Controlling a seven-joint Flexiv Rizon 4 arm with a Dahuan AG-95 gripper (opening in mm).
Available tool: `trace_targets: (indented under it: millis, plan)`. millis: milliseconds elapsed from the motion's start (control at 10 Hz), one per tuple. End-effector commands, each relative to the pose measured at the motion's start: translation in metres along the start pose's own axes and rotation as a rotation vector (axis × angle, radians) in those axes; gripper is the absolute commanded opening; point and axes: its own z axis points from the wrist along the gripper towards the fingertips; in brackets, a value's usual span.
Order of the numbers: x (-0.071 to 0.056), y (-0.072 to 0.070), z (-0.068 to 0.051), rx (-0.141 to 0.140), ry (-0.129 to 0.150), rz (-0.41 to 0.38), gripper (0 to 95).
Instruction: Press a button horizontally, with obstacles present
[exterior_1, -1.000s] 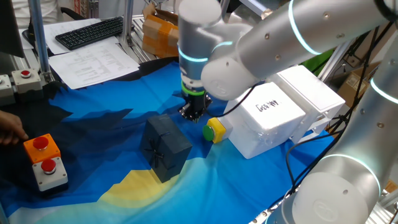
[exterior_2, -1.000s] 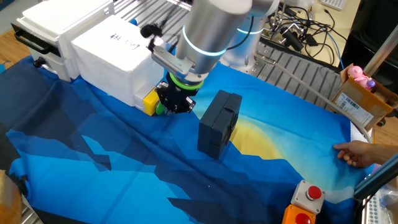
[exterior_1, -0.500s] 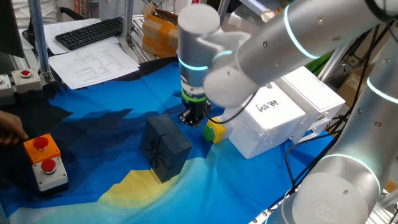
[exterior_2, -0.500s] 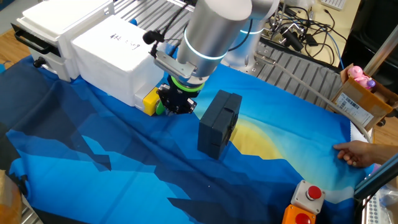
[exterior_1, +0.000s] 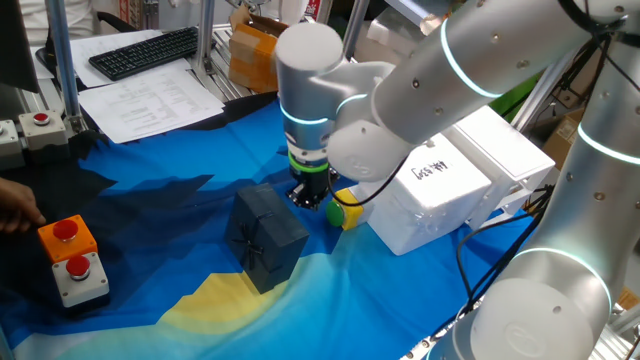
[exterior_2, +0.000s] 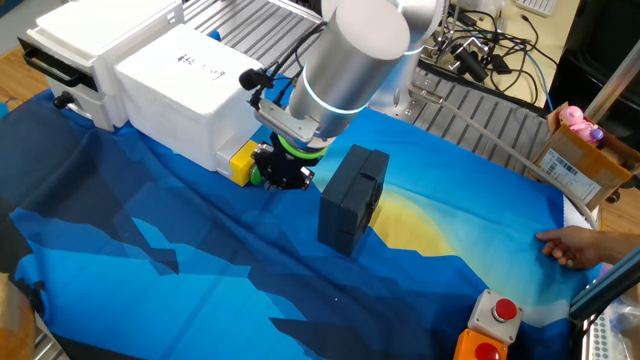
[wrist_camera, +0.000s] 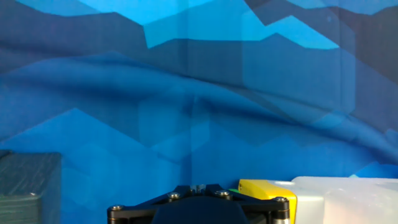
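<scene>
White box sitting behind, dark box standing in front. Gripper hanging low in gap between them, crowding button beside white box. Press looking imminent or underway; contact unclear. Finger state: closed.

Gripper low over blue cloth, btwn dark box & yellow-housed green button. Button right against white box. Red buttons far left.
</scene>
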Motion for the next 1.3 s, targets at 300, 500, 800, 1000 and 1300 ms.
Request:
trace_targets:
  millis: [300,500,800,1000,1300]
  plan:
    - [-0.0006,0.0004,-0.0061,-0.023,0.020,0.001,0.0]
    - [-0.0007,0.0004,-0.0065,-0.026,0.032,-0.004,0.0]
    - [-0.0007,0.0004,-0.0065,-0.060,0.051,0.055,0.0]
    - [-0.0007,0.0004,-0.0065,-0.071,0.089,0.066,0.0]
    - [-0.0007,0.0004,-0.0065,0.019,0.113,0.034,0.0]
